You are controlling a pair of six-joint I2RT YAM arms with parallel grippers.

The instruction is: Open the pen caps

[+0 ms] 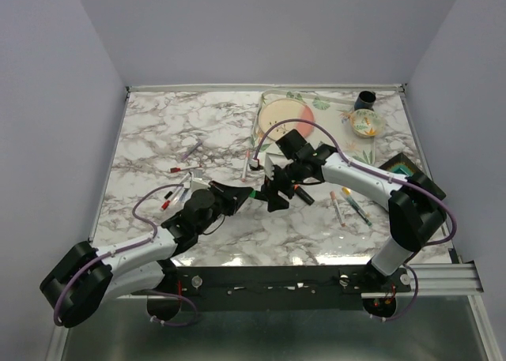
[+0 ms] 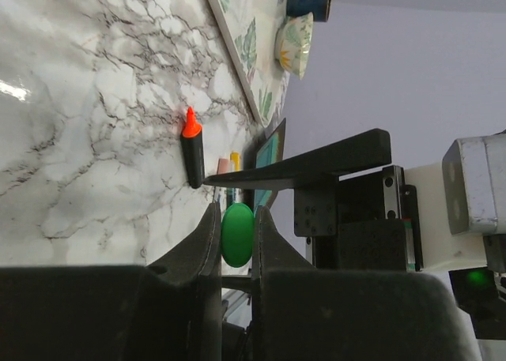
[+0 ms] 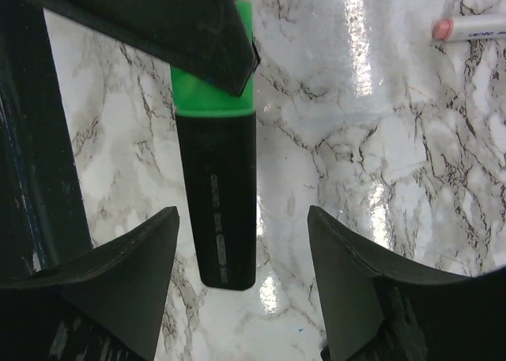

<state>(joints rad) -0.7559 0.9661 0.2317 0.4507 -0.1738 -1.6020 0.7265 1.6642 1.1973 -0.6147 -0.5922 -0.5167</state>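
— Near the middle of the marble table [image 1: 158,132], what has the left claw [image 2: 236,212] got?

— It is clamped on the green cap [image 2: 237,238] of a chunky highlighter [image 3: 225,211], with one finger pressed against each side of the cap.

— Is the cap off?

— No. From the right wrist it sits on the end of the black barrel.

— And the right claw [image 3: 241,219]?

— Spread apart. Its two fingers [image 3: 118,282] stand on either side of the barrel. Bare marble shows in both gaps, so it touches nothing.

— Any other caps?

— No cap is on the orange tip of a second black highlighter [image 2: 194,162], which lies on the table beyond the claws. A pale pen [image 3: 484,28] with a pink cap [image 3: 443,29] lies well apart, at the edge of the right wrist view. From above, thin pens [image 1: 337,208] lie to the right of the claws and a small cluster [image 1: 180,174] lies to the left. Red caps show in the cluster, and pink and yellow ends on the right.
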